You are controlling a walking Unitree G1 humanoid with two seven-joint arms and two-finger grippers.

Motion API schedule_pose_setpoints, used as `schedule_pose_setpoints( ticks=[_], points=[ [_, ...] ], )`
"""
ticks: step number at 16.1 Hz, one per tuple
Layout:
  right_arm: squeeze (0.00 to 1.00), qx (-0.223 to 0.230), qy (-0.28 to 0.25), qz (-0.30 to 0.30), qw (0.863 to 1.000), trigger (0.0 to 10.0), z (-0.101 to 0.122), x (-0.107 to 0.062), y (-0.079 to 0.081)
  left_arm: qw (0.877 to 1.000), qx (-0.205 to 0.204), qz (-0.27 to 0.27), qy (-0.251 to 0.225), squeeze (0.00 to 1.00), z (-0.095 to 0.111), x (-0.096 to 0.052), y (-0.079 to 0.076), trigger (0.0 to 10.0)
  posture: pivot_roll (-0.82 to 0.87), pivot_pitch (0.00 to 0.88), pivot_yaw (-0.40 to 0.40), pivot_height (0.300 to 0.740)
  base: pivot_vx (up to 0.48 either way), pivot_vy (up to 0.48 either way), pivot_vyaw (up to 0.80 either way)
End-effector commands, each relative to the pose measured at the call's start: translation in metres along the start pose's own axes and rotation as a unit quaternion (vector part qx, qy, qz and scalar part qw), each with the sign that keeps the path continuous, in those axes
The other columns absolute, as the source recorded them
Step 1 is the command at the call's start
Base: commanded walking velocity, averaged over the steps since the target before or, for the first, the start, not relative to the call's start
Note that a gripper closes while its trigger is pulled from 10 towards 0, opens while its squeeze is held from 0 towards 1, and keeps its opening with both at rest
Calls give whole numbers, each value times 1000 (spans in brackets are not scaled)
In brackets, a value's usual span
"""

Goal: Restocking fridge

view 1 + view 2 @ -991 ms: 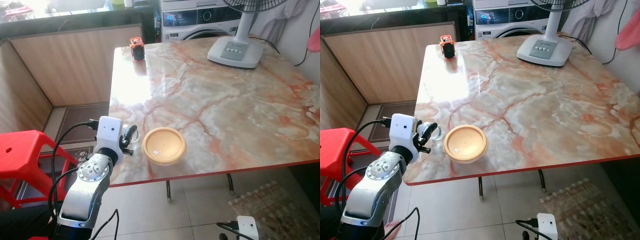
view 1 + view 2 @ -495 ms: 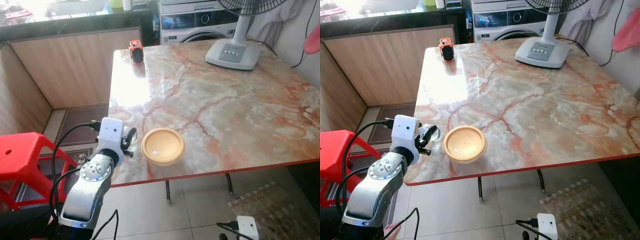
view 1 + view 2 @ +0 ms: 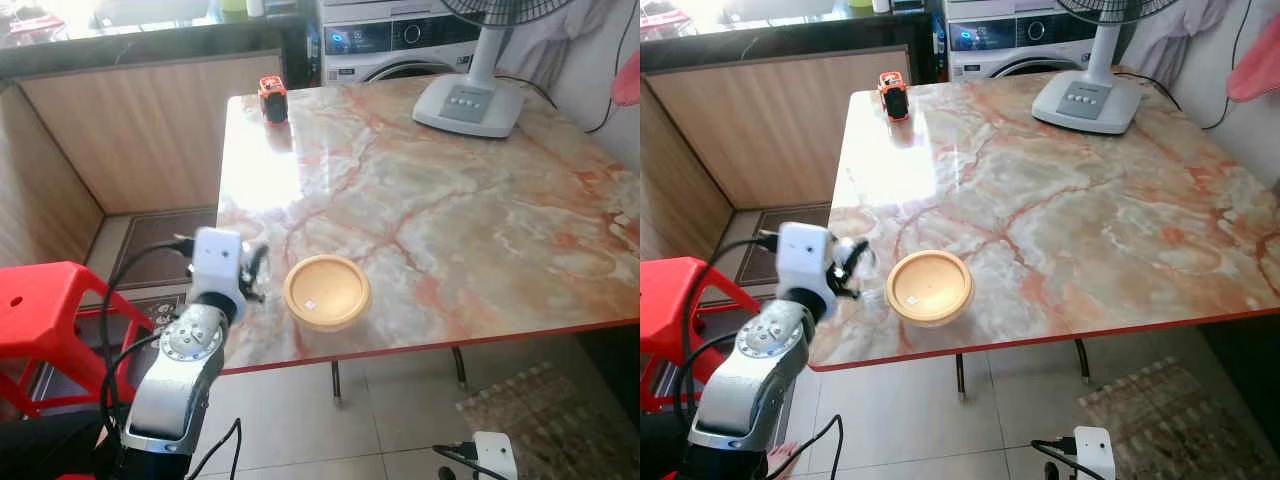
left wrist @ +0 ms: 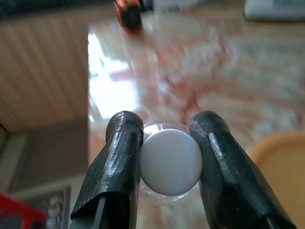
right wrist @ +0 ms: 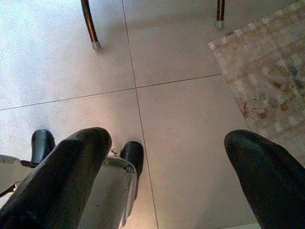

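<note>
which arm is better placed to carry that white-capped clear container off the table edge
Left. The left gripper is shut on the white-capped container at the marble table's near-left edge, beside the wooden bowl. The right gripper hangs open, low over the floor tiles.

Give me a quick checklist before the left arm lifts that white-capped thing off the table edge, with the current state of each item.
1. Left pincer shut on the white-capped clear container: ok, a finger on each side of the cap.
2. Container centred between the fingers: ok.
3. Wooden bowl apart from the left pincer: ok, but close beside it.
4. Container's contents and weight: cannot tell.
5. Right pincer idle, open, hanging over the floor: ok.
6. Fridge within reach: cannot tell.
</note>
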State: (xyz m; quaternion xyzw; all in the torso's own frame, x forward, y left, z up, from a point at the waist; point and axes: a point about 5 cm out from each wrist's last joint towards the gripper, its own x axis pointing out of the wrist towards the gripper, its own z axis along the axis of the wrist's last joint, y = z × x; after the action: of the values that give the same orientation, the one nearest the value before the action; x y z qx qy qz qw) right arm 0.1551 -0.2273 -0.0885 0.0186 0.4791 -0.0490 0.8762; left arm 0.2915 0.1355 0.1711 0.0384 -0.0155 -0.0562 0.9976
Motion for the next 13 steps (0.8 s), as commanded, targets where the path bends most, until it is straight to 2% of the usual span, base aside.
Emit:
schedule_pose_setpoints(
  ticks=[1,3,5,8,11,13],
  points=[
    [0,-1,2,0,1000,10000,-3,-1,0,998,12,32,-54,0,16,0,8,10000,30,44,35,740,0,0,0],
    [0,0,1,-1,1000,10000,-3,-1,0,995,4,61,-81,0,22,-2,12,10000,30,44,35,740,0,0,0],
    [0,-1,1,-2,1000,10000,-3,-1,0,993,5,63,-104,0,25,-5,11,10000,29,45,33,740,0,0,0],
    [0,-1,1,-1,1000,10000,-3,-1,0,991,19,78,-104,0,21,-7,10,10000,25,46,31,740,0,0,0],
    [0,3,-1,-2,1000,10000,-4,-1,-1,990,11,97,-100,0,18,-9,13,10000,24,46,33,740,0,0,0],
    [0,7,-2,-2,1000,10000,-4,-1,0,989,12,101,-108,0,20,-7,15,10000,23,44,34,740,0,257,0]
  ],
)
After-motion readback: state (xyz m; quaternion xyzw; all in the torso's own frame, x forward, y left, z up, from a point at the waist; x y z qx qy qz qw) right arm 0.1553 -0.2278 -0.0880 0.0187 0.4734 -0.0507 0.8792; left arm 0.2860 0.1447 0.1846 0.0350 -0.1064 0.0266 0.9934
